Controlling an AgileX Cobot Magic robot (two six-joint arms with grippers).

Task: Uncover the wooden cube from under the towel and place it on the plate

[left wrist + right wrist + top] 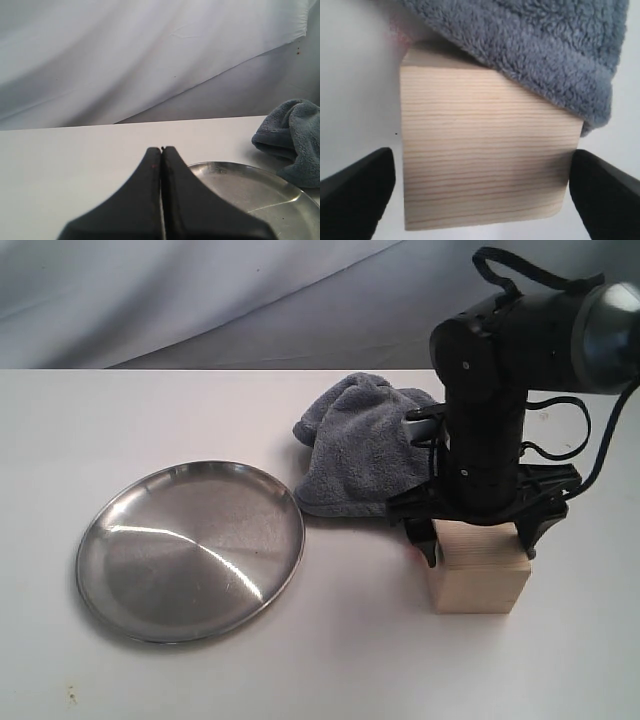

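Right hand point(481, 556) spread, straddling wooden cube point(480, 585)

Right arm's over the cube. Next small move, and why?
Probably close the right gripper on the wooden cube. Its fingers stand open on either side of the cube, with a gap on each side. The towel lies bunched beside it, and the cube is not yet on the plate.

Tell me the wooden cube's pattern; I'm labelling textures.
The wooden cube is pale tan with fine, straight grain lines; right wrist view shows it best.
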